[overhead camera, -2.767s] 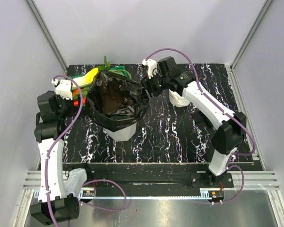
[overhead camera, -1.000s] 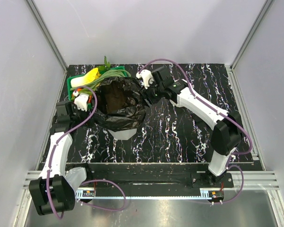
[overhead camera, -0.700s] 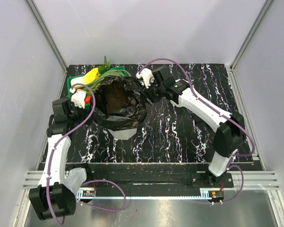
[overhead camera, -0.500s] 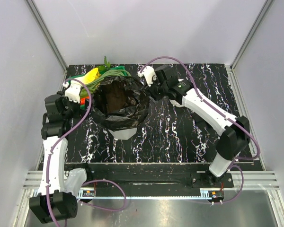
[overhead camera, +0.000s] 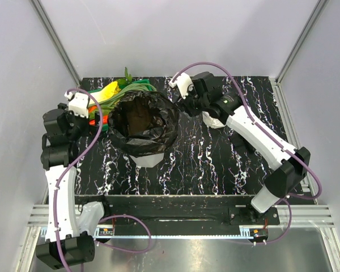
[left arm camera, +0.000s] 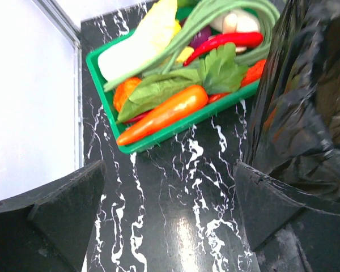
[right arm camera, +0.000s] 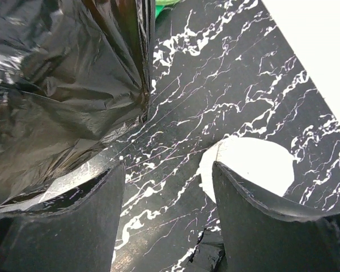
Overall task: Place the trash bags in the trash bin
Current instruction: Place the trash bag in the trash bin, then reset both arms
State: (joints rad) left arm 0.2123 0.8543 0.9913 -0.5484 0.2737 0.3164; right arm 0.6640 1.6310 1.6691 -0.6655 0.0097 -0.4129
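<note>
A glossy black trash bag (overhead camera: 141, 122) lines the trash bin, spread open over its rim; only the bin's white base (overhead camera: 147, 160) shows below the film. My left gripper (overhead camera: 97, 117) hangs just left of the bin, open and empty, over the dark table. In the left wrist view the left gripper (left arm camera: 167, 192) frames bare table, with the bag (left arm camera: 306, 102) at the right. My right gripper (overhead camera: 182, 106) sits just right of the bin's rim. In the right wrist view the right gripper (right arm camera: 167, 187) is open with nothing between its fingers, and the bag (right arm camera: 62, 85) lies at the upper left.
A green basket (left arm camera: 158, 136) of toy vegetables stands behind and left of the bin, close to my left gripper. The same basket (overhead camera: 93, 93) shows at the back left. A white roll of plastic (overhead camera: 215, 120) lies right of the bin, beside my right fingers (right arm camera: 272, 221).
My left arm has drawn back to the left, away from the bin's rim. My right gripper has moved right and back off the bag's edge, and its jaws have widened.
</note>
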